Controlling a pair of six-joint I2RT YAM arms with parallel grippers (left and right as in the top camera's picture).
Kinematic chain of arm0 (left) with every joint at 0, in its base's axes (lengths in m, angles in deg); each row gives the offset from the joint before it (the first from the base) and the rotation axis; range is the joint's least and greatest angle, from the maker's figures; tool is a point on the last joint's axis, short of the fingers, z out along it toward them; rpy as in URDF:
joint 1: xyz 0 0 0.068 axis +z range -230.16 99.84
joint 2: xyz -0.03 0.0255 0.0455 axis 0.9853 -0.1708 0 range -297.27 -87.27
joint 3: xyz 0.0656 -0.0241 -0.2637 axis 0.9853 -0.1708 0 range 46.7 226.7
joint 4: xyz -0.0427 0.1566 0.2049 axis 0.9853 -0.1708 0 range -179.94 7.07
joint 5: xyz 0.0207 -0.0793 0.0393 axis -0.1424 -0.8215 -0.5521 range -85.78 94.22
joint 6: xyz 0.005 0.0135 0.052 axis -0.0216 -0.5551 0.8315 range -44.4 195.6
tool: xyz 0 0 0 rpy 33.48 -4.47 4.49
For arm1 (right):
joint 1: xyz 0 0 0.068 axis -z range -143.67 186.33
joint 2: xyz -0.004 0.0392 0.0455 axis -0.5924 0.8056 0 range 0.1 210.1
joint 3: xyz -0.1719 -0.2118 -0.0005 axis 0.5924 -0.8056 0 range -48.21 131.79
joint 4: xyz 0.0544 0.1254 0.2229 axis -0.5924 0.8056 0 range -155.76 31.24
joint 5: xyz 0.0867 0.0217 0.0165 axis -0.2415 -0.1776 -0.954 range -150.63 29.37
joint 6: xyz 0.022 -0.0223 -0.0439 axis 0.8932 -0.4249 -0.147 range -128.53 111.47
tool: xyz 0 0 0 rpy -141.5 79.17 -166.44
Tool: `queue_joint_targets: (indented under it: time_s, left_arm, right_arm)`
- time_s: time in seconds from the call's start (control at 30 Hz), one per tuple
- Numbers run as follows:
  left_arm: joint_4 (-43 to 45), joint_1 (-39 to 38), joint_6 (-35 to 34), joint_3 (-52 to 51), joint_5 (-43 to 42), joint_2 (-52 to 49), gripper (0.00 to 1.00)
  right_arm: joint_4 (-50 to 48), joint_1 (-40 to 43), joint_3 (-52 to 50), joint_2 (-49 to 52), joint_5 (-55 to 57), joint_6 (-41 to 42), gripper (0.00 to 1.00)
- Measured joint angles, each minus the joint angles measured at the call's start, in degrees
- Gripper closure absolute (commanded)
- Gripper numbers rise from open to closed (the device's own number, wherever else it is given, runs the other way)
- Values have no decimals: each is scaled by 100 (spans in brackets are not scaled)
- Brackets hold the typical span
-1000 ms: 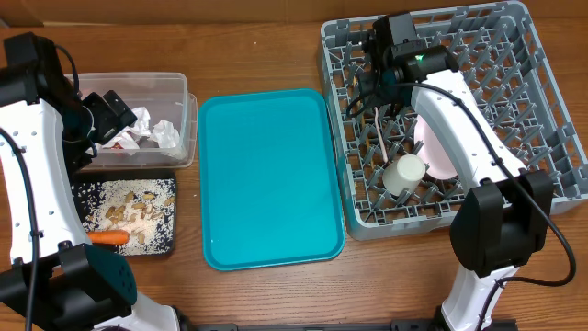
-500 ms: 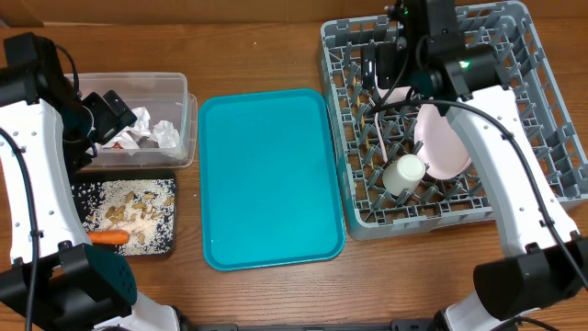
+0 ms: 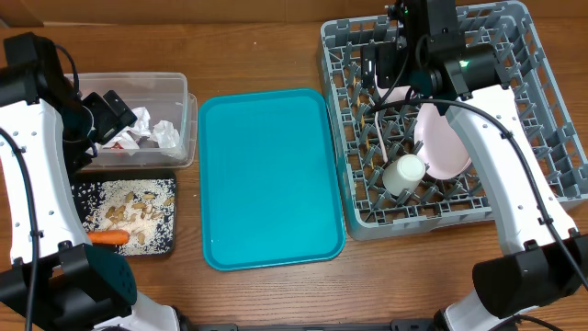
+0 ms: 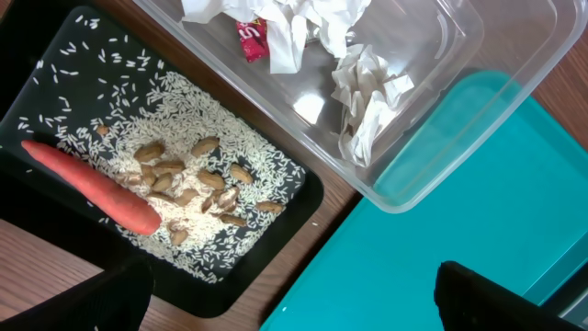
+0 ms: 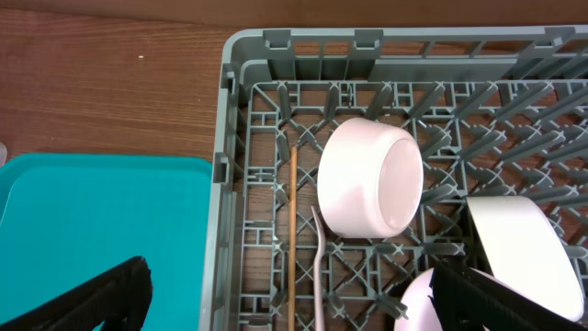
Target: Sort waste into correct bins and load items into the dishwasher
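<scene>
Wooden tabletop (image 3: 266, 46) runs under everything, and you look to be at the closing step. Nearest you, the shallow black tray (image 3: 78, 188) holds the orange carrot (image 3: 109, 237) and beige food scraps (image 3: 129, 213). Just behind it, the clear tub (image 3: 188, 119) contains crumpled napkins (image 3: 152, 129) and a red wrapper (image 4: 253, 39). The left gripper (image 4: 294, 303) hangs above, jaws spread wide and empty. The teal tray (image 3: 266, 175) lies bare. Inside the grey dish rack (image 3: 542, 110) sit a small cup (image 3: 402, 174), a tipped bowl (image 5: 372, 175), a fork (image 5: 318, 267) and a thin wooden stick (image 5: 292, 239). Over the rack's far corner, the right gripper (image 5: 294, 294) hovers, jaws released, holding nothing. Nothing seems left to sort, so your next move probably calls for keeping both arms still, clear of the pegs.
</scene>
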Motion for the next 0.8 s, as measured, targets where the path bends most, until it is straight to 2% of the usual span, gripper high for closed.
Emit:
queue_joint_targets:
  time_s: [0.8]
  left_arm:
    - [0,0,0,0,0,0,0]
  right_arm:
    - [4,0,0,-57,0,2,0]
